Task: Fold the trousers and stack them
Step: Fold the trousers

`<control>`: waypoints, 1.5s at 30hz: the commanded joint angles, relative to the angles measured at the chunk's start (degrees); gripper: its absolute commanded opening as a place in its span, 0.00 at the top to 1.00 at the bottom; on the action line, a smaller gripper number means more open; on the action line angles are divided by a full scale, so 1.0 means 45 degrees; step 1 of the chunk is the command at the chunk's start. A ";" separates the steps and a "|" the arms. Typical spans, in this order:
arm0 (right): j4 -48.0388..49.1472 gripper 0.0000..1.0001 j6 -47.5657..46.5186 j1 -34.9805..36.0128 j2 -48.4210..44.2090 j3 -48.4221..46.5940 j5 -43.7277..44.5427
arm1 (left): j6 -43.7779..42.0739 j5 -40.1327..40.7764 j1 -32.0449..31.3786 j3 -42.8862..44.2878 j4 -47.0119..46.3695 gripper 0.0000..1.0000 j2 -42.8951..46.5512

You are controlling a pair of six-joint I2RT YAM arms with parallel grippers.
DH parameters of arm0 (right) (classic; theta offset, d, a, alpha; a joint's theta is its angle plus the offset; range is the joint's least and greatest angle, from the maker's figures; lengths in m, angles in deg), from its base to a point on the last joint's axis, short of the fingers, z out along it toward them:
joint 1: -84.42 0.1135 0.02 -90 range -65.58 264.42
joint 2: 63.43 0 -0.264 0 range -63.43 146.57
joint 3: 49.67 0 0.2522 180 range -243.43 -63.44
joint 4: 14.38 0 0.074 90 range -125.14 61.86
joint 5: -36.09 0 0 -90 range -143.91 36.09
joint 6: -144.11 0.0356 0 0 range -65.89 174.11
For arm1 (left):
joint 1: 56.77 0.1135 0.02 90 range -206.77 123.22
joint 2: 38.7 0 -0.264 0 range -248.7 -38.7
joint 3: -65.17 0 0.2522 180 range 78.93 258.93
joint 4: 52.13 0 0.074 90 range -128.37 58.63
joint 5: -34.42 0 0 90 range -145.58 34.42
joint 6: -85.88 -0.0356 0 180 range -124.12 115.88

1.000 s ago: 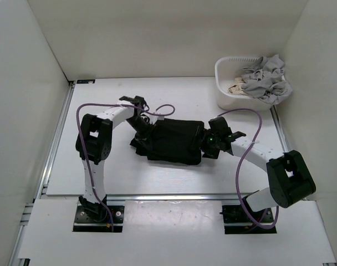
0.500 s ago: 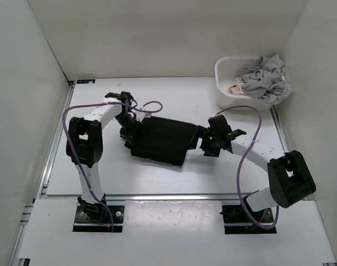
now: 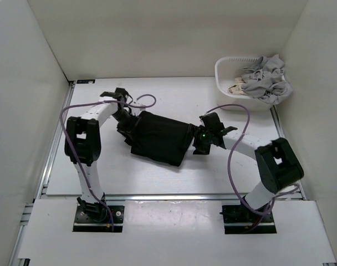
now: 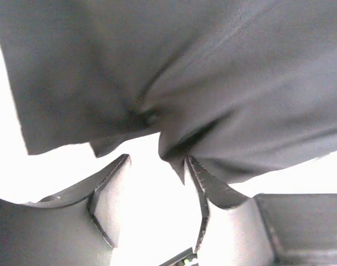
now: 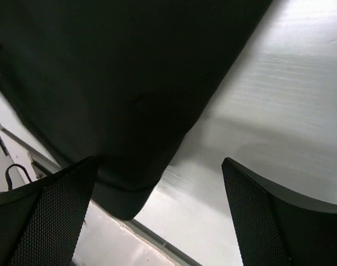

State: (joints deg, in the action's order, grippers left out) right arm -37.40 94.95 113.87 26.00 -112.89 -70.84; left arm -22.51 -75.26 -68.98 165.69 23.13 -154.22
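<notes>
While trousers (image 3: 160, 138) lie folded, left hand (image 4: 157, 165) and right hand (image 5: 158, 165) gape, seemingly empty.

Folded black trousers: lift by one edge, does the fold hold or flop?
Probably flops: the trousers show soft creases and a limp corner in the left wrist view. A push likely bunches them rather than sliding them whole, since the layers lie loose on the smooth table. Matte cloth should grip fairly well.
</notes>
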 commanded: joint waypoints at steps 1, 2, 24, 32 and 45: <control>0.0455 0.03 0.0358 0.0057 0.1121 -0.0495 -0.1180 | 0.0414 -0.0314 0.0758 0.1050 -0.0169 0.45 0.1960; 0.0281 0.03 0.0474 0.0057 0.1297 -0.0611 -0.1180 | 0.0415 0.0150 0.0895 0.1052 -0.0421 0.43 0.1961; -0.1358 0.76 -0.1766 -0.1954 0.3329 -0.2818 -0.1512 | 0.0025 -0.0957 0.1073 -0.4079 -0.2708 0.86 0.1608; -0.2649 0.49 -0.3529 -0.2071 0.3936 -0.3386 -0.1961 | 0.0862 0.0016 0.1480 -0.4654 -0.2455 0.62 0.3947; -0.3451 0.48 -0.4466 -0.2072 0.4307 -0.4089 -0.2078 | 0.1587 -0.1873 0.0994 -0.0727 -0.2103 0.48 0.2398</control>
State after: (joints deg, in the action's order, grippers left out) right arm -50.43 77.31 104.74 44.82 -129.41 -79.61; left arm -16.24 -76.86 -64.04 162.48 10.97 -137.15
